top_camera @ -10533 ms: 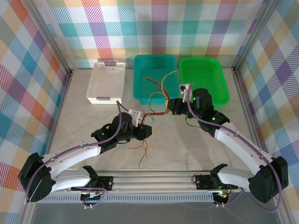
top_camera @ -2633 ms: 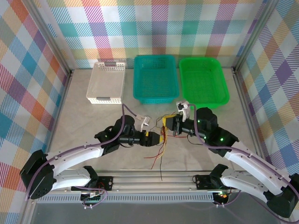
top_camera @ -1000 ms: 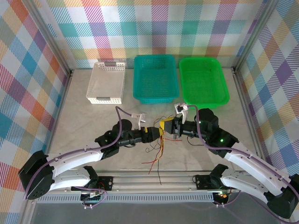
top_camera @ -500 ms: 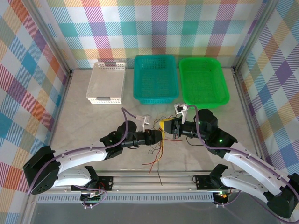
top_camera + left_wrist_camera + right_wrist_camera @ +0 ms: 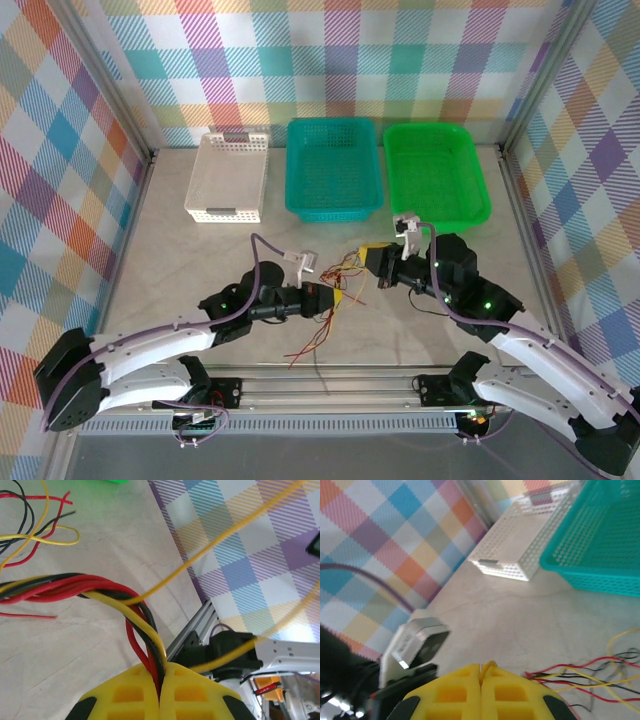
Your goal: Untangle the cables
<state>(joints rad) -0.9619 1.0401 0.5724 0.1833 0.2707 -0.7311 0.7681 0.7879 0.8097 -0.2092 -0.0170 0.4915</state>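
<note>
We count three: white basket (image 5: 228, 177), teal basket (image 5: 333, 168), green basket (image 5: 435, 172). Left gripper (image 5: 336, 297), right gripper (image 5: 373, 254): two. Cables (image 5: 75, 587): one tangle.

Glossy plastic-sheathed cables (image 5: 75, 587); teal basket (image 5: 333, 213) perforated plastic; table (image 5: 180, 260) matt, smooth, marble-look.

**Three baskets and a tangle of wire on a pale, marble-patterned table**

On the table (image 5: 200, 250), three empty baskets line the far edge: a white basket (image 5: 230, 175) at 11 o'clock, a teal basket (image 5: 333, 165) at 12 and a green basket (image 5: 435, 170) at 1. Loose red, black and yellow ends of the cables (image 5: 318, 335) trail onto the surface toward 6 o'clock, a black one reaching over the aluminium rail (image 5: 330, 380) at the near edge.
</note>
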